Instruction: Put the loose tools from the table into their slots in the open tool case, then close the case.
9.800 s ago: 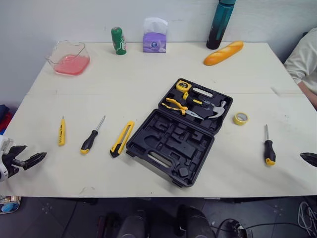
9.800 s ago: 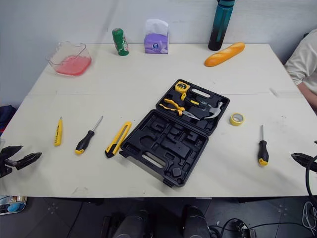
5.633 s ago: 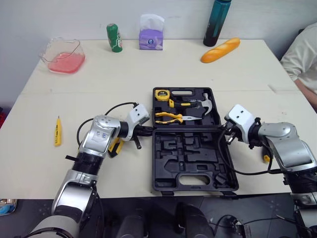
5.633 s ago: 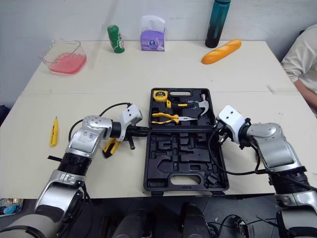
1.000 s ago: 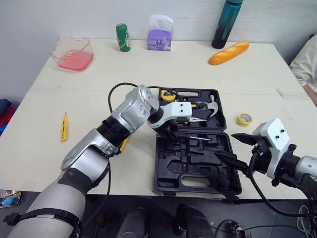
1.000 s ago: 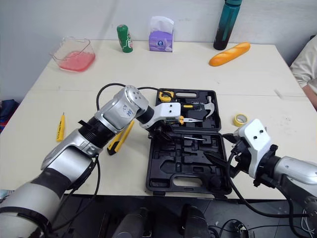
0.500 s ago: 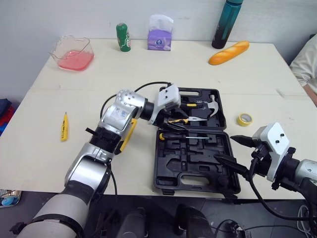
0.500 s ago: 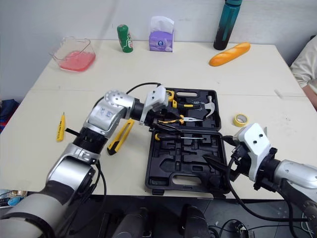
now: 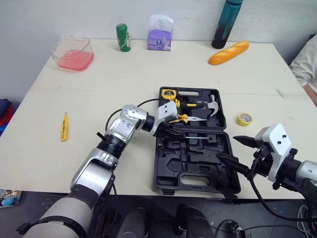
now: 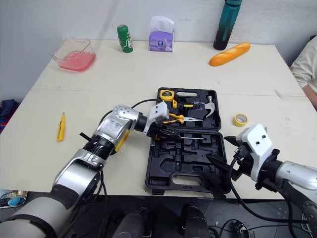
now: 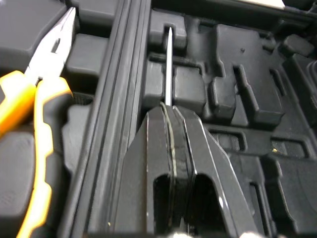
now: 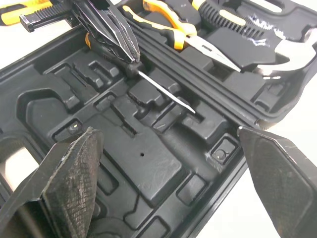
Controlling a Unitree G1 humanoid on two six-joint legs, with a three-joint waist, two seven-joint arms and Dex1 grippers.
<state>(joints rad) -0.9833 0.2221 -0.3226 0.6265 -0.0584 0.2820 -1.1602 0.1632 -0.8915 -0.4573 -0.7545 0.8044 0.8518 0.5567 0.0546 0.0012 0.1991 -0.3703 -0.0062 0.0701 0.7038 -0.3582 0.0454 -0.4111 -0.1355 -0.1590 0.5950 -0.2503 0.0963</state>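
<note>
— The left fingers (image 11: 148, 148) are clenched on the handle of the screwdriver (image 9: 190, 135), aren't they?
— We see them so: pressed together around the black handle, with the bare shaft sticking out past their tips.
— And where do we place the screwdriver?
— Over the near half of the open tool case (image 9: 198, 171). It lies just beside the hinge and runs along it, with the tip pointing to the robot's right. The tip sits at a notch in the moulding, but we cannot tell whether the shaft is seated.
— The right fingers (image 12: 69, 173)?
— Spread wide, grasping nothing. We find them by the case's near right corner, apart from the screwdriver.
— What do we count in the far half?
— The pliers (image 9: 182, 118), the hammer (image 9: 212, 104) and the tape measure (image 9: 169, 93), each in its recess.
— And loose on the worktop (image 9: 99, 79)?
— A roll of yellow tape (image 9: 242, 119) just right of the case, and a slim yellow tool (image 9: 64, 133) well off to the left.
</note>
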